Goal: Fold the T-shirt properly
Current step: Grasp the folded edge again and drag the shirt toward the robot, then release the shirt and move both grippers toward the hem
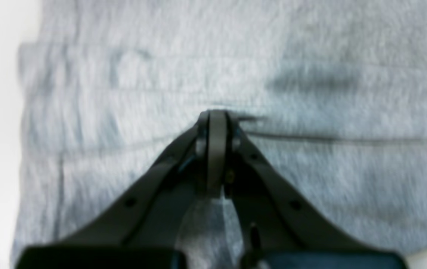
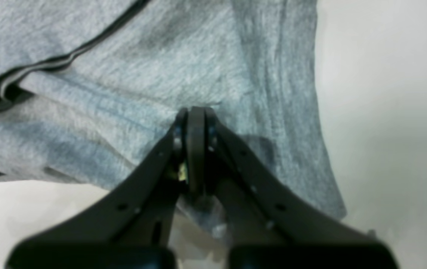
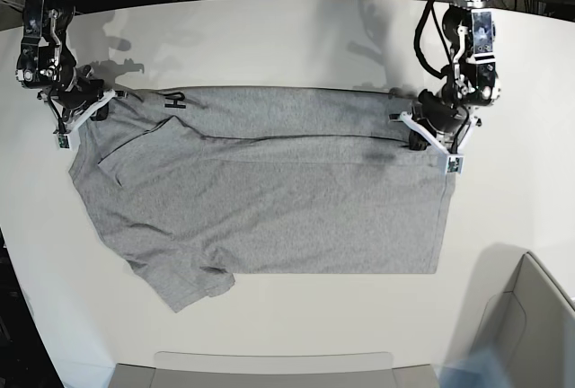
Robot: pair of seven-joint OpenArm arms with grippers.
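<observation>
Both grippers are pinched fully closed on the T-shirt [image 3: 269,199], which lies spread across the white table [image 3: 269,38], far long edge already turned over. Left gripper [image 1: 217,114] clamps the fabric at the right end of that fold, right gripper [image 2: 195,111] at the left end. To fold cleanly, I'd carry both ends toward the far edge, the left gripper's end moving most, level and taut.
</observation>
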